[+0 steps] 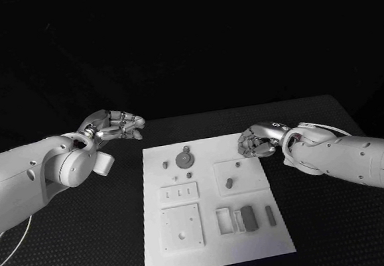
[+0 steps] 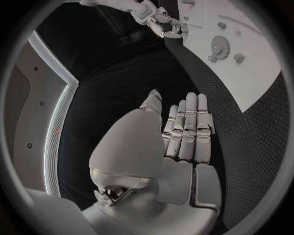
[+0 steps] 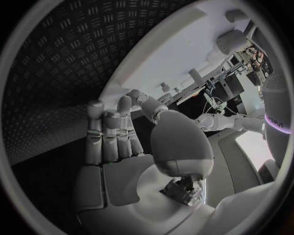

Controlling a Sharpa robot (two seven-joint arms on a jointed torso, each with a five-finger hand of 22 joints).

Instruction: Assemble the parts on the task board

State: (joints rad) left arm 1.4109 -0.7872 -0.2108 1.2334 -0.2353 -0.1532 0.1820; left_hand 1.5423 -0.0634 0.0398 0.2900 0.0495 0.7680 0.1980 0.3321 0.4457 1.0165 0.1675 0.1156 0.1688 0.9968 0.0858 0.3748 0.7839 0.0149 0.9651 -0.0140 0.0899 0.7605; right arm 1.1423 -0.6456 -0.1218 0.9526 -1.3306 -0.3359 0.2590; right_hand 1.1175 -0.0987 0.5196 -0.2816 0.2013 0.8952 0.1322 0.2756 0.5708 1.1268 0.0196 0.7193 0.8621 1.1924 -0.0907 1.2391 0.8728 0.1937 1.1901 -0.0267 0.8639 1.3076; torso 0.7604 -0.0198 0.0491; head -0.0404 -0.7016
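The white task board (image 1: 216, 236) lies in the middle of the table. On it are a grey gear (image 1: 185, 158), a small oval part (image 1: 229, 182) on a square block, and dark bars (image 1: 249, 217) near the front. My left hand (image 1: 114, 126) hovers beyond the board's far left corner, off the board. Its fingers (image 2: 186, 127) lie straight and hold nothing. My right hand (image 1: 259, 140) is at the board's right edge, level with the gear. Its fingers (image 3: 110, 134) are partly curled with nothing in them. The left wrist view shows the board (image 2: 257, 83), the gear (image 2: 218, 46) and the right hand (image 2: 160, 22).
A slotted block (image 1: 179, 192) and a flat plate with holes (image 1: 182, 228) sit on the board's left half. A small frame (image 1: 224, 221) stands beside the dark bars. Black textured table (image 1: 84, 255) surrounds the board on all sides.
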